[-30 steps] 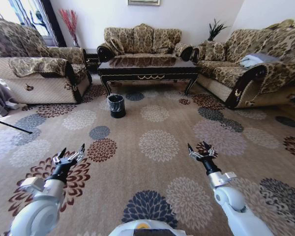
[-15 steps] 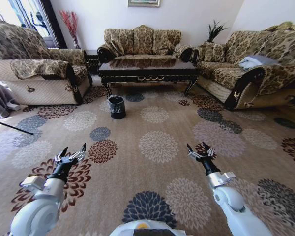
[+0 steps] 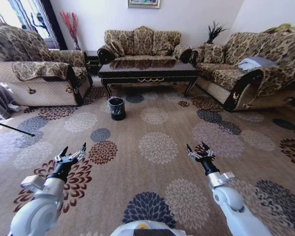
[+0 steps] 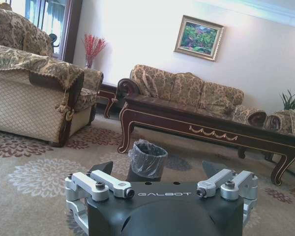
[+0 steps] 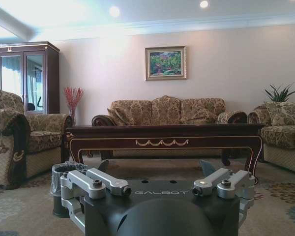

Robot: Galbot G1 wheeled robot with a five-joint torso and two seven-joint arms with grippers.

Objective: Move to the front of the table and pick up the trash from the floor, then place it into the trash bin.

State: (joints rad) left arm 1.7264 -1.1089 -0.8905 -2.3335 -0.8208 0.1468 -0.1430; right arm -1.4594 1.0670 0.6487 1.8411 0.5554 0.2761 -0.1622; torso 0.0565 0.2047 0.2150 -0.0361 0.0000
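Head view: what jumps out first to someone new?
The floor, a tan carpet of round flower medallions, spreads across the room. At its far end stands the dark glossy table ringed by patterned sofas, with the small black trash bin on the carpet just before its left front leg. Near the camera, the left hand and right hand reach forward above the carpet, both open and empty.
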